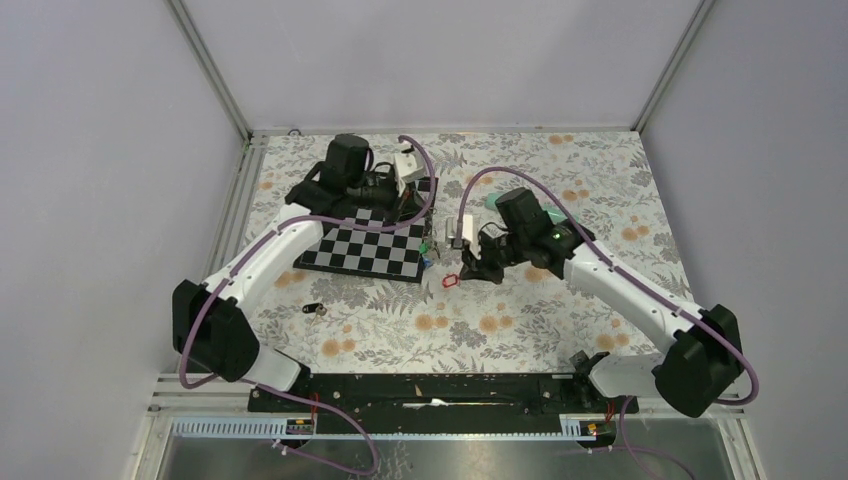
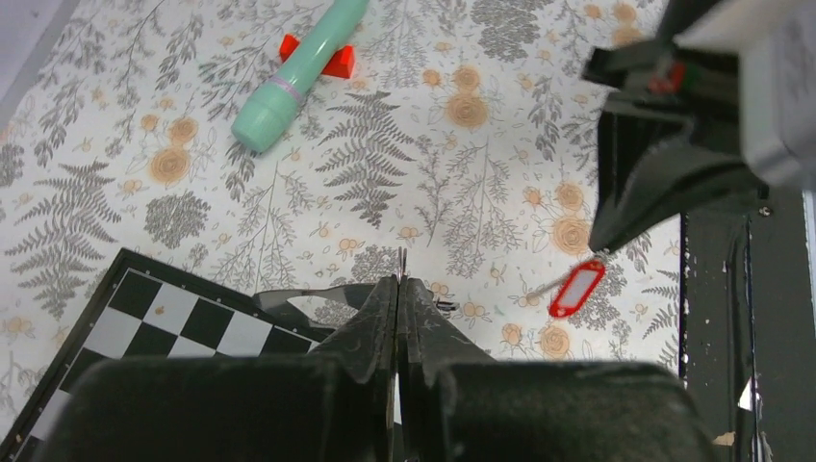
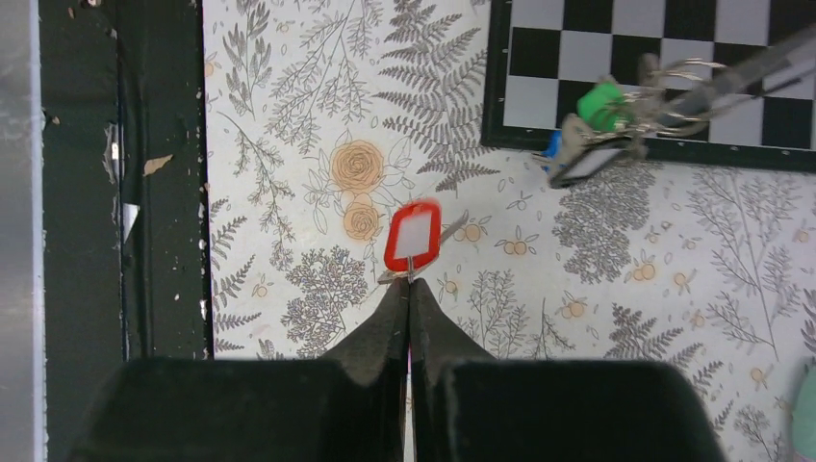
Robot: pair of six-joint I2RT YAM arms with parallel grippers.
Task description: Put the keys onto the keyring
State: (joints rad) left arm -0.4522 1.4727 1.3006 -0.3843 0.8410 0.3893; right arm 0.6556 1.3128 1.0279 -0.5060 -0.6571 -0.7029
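- Black fingers of the right gripper (image 3: 409, 289) fill the foreground of the right wrist view, pressed together on the small metal link of the red-tagged key (image 3: 414, 236) above the floral table (image 3: 289, 144). Beyond it is the keyring (image 3: 664, 96), a tangle of thin grey wire. A green tag (image 3: 603, 104) and a blue tag (image 3: 553, 144) hang from it at the edge of the checkerboard (image 3: 674, 29).
- From the left wrist, the left gripper (image 2: 399, 284) is clamped tight on the keyring (image 2: 402, 258), with a sliver of wire poking past its tips. The red-tagged key (image 2: 577, 289) dangles under the right gripper (image 2: 616, 231) close by. A teal tube (image 2: 298, 72) lies well apart.
- From above, the left gripper (image 1: 428, 212) and right gripper (image 1: 465, 268) face each other near the checkerboard (image 1: 365, 250). The red-tagged key (image 1: 449, 281) sits between them and just beside the keyring (image 1: 428, 252). What looks like a black-tagged key (image 1: 314, 309) waits alone on the table.
- Threading well likely means holding the wire dead steady and bringing the key's hole squarely onto its free end. The approach should be slow, because the loop is springy and the tag may swing.
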